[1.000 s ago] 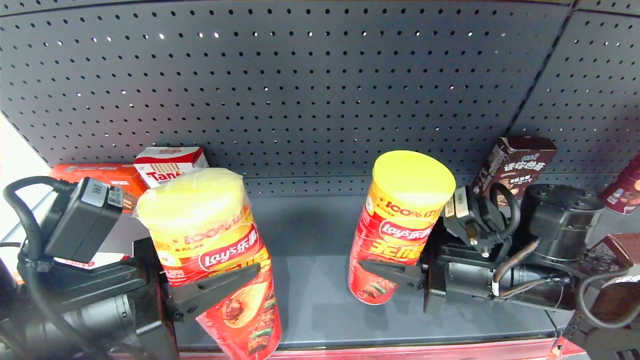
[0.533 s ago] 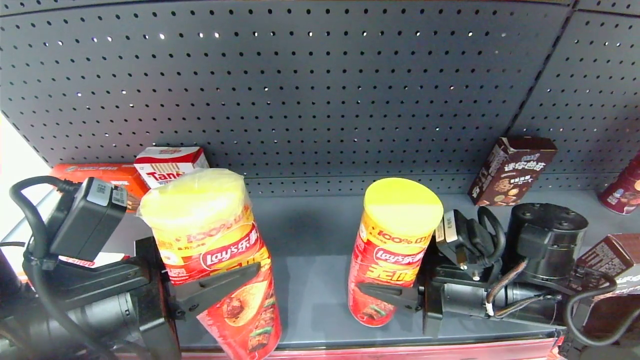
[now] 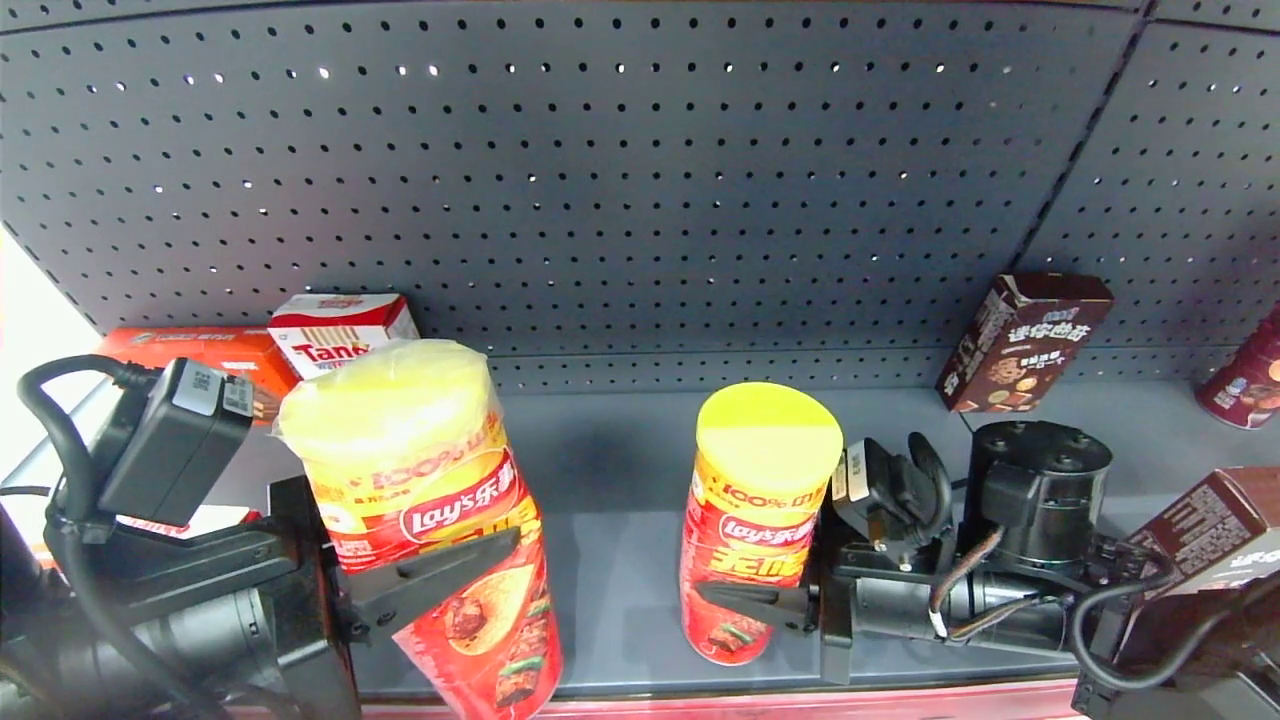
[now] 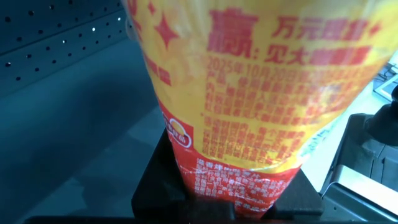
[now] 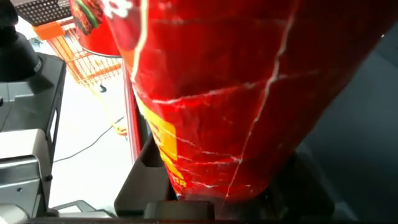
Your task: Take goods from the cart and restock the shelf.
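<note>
On the shelf deck [image 3: 610, 470]: open patch mid-span, in front of the pegboard back [image 3: 640, 180]; both arms hold stock here.
Left gripper [image 3: 440, 565]: clamped around the left chip can [image 3: 410, 450], 7 o'clock in the head view. Can leans, and its base overlaps the front lip. Reads as held aloft, not set down.
Right gripper [image 3: 735, 590]: clamped low on the right chip can [image 3: 765, 480], 5 o'clock, gripped from the side. Can is near upright with a slight lean, over the deck near the front. Can't tell if the base touches.
Neighbours: orange box [image 3: 190, 350] and wafer box [image 3: 340, 325] at 10 o'clock by the back. Brown box [image 3: 1025, 340] at 2 o'clock, leaning on the pegboard. Dark red can [image 3: 1240, 385] at 3 o'clock.
Cart [image 5: 68, 43]: orange wire frame, seen past the can in the right wrist view, well apart from the shelf; contents unreadable.
Done: two cans are out of the cart and up at shelf level, one per gripper.
Left: seat the right can, release it and back the arm out. Then bring the left can in over the deck, stand it up and release it.
Progress: my call is past halfway for this pair; neither is placed yet.
</note>
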Available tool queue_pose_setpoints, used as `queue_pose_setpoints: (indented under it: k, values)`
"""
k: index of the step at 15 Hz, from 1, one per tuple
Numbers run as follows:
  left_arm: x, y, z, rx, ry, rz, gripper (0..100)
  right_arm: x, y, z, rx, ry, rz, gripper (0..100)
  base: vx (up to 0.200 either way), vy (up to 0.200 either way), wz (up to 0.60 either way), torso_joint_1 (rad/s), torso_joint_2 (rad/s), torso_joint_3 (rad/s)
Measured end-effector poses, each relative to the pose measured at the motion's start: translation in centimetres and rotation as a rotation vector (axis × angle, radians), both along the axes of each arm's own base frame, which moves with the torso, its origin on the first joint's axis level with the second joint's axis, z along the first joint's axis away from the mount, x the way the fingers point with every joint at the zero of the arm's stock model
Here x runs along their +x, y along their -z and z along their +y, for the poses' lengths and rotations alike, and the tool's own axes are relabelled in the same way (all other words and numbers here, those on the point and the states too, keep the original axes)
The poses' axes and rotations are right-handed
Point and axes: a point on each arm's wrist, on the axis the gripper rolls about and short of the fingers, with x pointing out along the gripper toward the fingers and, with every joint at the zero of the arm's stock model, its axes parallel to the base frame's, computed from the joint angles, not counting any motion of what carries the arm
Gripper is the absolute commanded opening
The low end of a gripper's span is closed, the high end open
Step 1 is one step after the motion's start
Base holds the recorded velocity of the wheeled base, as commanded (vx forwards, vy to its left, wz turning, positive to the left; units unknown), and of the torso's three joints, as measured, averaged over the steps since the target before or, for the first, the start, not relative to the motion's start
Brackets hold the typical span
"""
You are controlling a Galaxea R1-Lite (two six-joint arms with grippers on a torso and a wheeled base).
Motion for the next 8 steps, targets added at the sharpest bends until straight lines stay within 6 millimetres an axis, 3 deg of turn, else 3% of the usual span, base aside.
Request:
queue_pose_setpoints:
  k: [8]
  values:
    - [-0.09, 0.04, 0.04, 0.0, 0.0, 0.0, 0, -0.23, -0.09, -0.52, -0.01, 0.018, -0.015, 100, 0.0, 0.0, 0.0, 0.0, 0.0, 0.0]
